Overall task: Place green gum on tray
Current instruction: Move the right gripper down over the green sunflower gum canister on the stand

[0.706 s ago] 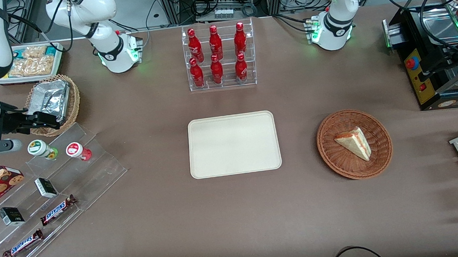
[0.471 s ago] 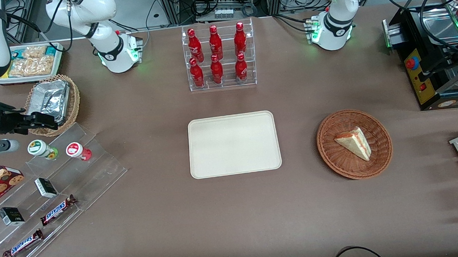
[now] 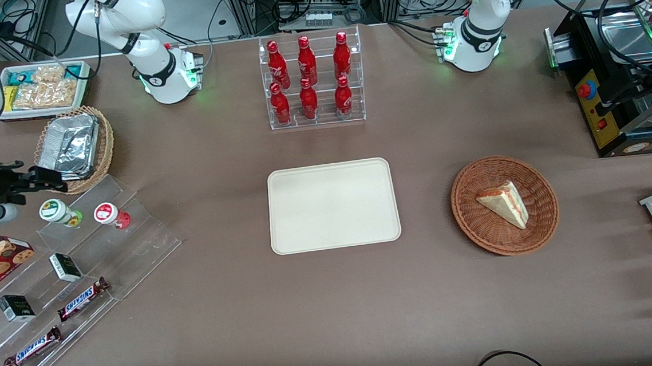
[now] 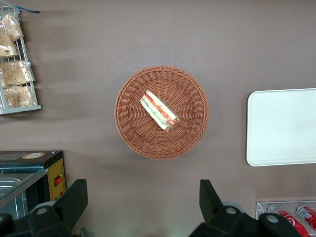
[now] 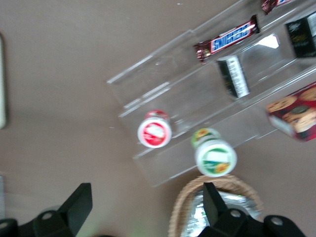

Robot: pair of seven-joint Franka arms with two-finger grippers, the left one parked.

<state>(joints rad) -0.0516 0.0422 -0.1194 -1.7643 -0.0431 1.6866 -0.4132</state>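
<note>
Approach step: gripper (image 3: 53,180), jaws apart and empty, hovers near the table's working-arm edge above the green gum (image 3: 56,210); next, descend and clamp it for the tray (image 3: 333,205).

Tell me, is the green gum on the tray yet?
Not yet. The green gum stands on the clear stepped rack beside the red gum, untouched. The tray holds nothing. The gripper hangs well above the green gum, fingers open, holding nothing. Grabbing the gum, carrying it and setting it on the tray are all left.
</note>
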